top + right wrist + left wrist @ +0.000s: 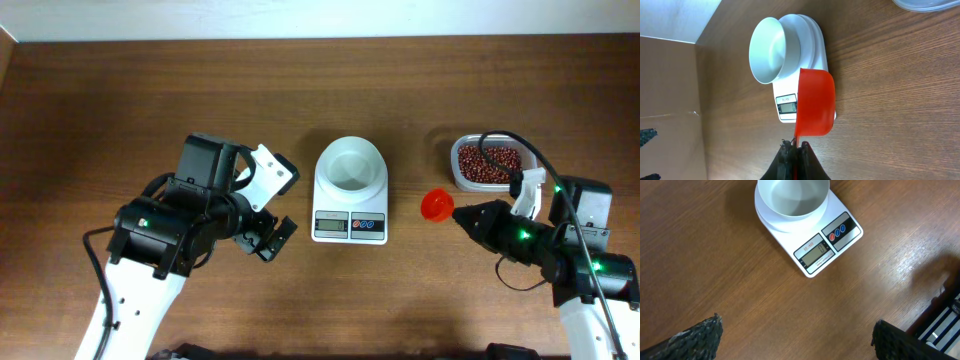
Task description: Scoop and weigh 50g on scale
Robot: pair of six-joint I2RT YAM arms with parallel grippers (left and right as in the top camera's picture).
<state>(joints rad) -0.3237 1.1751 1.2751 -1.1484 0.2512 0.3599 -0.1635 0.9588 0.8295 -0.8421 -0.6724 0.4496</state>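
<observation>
Overhead: one scale point(350, 215) mid-view, its one bowl point(351, 165) empty; one tub of beans point(488, 163) near the right arm; one red scoop point(437, 205) between them, handle pinched in the right claw point(460, 212); left claw point(273, 205) spread wide, holding nothing. Left wrist: bowl bare, nothing weighed. Right wrist: scoop hangs before the scale; scooping and weighing both remain.

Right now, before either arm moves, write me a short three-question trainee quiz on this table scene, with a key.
1. True or false: the bowl on the scale holds beans.
2. Which gripper holds the red scoop? A) left B) right
3. Fill in: the tub of beans stands on the ____ arm's side of the scale.
Key: 1 false, it is empty. 2 B, the right gripper. 3 right.
</observation>
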